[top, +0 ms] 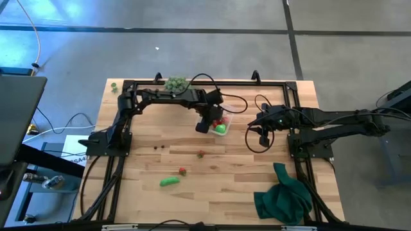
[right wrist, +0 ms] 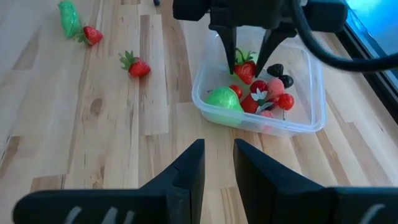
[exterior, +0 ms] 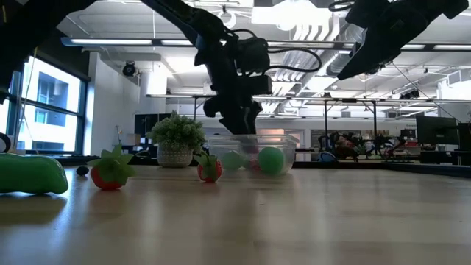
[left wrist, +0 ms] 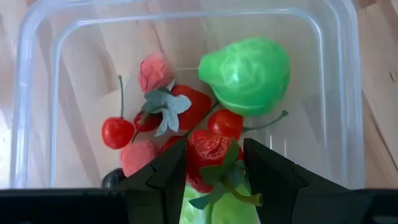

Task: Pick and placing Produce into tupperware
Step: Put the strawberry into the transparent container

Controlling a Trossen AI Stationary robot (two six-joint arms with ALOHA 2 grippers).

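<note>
Wooden counter carries a clear tupperware part-filled with produce. Left claw hovers inside it, grasping a strawberry; releasing it seems next. Right claw waits nearby, parted and empty. Two strawberries and a green piece remain outside.

Bright ceiling lights and a window backlight the low view, silhouetting both arms. Glare washes the floor overhead. Wrist views are evenly lit, with their own fingers blurred.
</note>
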